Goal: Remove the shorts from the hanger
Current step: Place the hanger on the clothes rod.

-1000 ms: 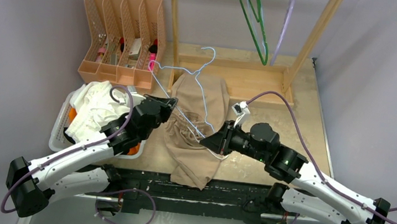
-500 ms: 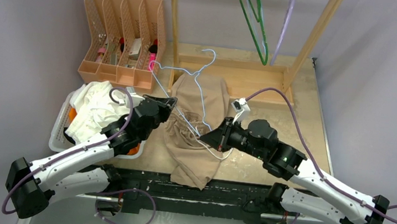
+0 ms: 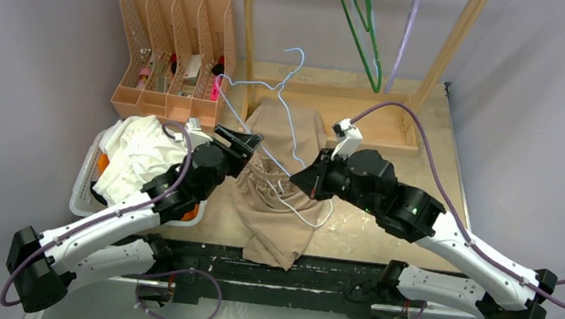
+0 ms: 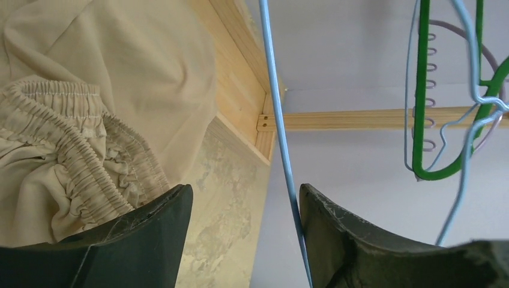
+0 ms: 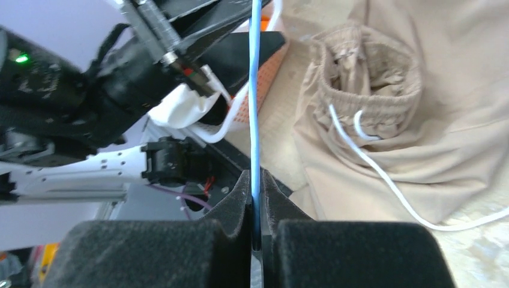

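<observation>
Beige shorts (image 3: pixel 279 199) lie crumpled on the table, waistband bunched, a white drawstring (image 5: pixel 372 162) trailing out. A light blue wire hanger (image 3: pixel 279 89) is held clear of the shorts, tilted toward the rack. My right gripper (image 3: pixel 299 179) is shut on the hanger's wire (image 5: pixel 256 120) well above the shorts (image 5: pixel 408 120). My left gripper (image 3: pixel 247 141) stands open; the wire (image 4: pixel 277 120) rests against the inner face of its right finger (image 4: pixel 360 240), with a wide gap to the left one. The shorts' waistband (image 4: pixel 78 156) lies below it.
A white basket (image 3: pixel 82 186) at the left holds white shorts (image 3: pixel 137 156) over orange cloth. An orange divided organizer (image 3: pixel 172 53) stands at the back left. The wooden rack (image 3: pixel 347 115) behind carries a green hanger (image 3: pixel 361 25) and a purple one (image 3: pixel 408 30).
My left gripper has opened and let go of the hanger wire. The right arm has raised the hanger, so its hook now sits higher and farther back.
</observation>
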Action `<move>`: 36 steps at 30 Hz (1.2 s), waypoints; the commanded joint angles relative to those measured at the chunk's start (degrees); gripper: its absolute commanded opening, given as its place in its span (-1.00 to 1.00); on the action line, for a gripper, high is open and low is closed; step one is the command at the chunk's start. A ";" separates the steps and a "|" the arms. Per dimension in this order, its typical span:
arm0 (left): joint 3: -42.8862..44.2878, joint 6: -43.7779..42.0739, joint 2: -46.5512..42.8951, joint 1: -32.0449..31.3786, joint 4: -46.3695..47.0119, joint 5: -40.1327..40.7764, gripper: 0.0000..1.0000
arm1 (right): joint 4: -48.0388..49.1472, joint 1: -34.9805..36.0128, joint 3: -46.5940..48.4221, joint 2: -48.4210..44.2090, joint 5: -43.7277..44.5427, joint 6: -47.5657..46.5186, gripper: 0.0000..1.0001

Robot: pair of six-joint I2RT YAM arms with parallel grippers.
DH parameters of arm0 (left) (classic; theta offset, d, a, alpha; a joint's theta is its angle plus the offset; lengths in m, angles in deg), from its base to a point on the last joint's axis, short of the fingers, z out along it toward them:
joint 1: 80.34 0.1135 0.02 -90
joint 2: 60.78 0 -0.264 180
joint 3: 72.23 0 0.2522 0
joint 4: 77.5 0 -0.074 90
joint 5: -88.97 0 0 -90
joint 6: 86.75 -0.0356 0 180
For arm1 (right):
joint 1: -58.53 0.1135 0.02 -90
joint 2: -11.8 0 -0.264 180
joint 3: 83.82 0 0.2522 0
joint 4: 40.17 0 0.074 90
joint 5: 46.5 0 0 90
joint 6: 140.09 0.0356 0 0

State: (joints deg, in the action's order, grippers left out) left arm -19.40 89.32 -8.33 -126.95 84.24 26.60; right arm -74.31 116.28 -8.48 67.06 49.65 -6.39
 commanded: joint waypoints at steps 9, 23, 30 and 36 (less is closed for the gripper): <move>5.87 -12.60 -6.46 -0.14 -9.37 -0.02 0.43 | -13.91 -0.22 17.00 4.69 19.97 -9.44 -1.00; 11.45 -20.38 -0.99 -0.08 -16.56 -5.73 0.60 | -23.01 -0.35 37.55 16.59 27.58 -19.09 -1.00; 11.74 -22.51 0.77 -0.15 -15.68 -8.81 0.61 | -26.43 -2.26 48.47 23.99 29.12 -22.25 -1.00; 12.73 -25.06 1.27 -0.15 -15.55 -10.84 0.64 | -25.15 -8.00 53.21 27.10 23.92 -25.63 -1.00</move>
State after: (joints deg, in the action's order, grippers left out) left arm -9.56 67.37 -6.74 -126.97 67.37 17.71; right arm -100.82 111.94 40.33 93.64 75.49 -28.36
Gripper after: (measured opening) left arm 0.814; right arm 0.015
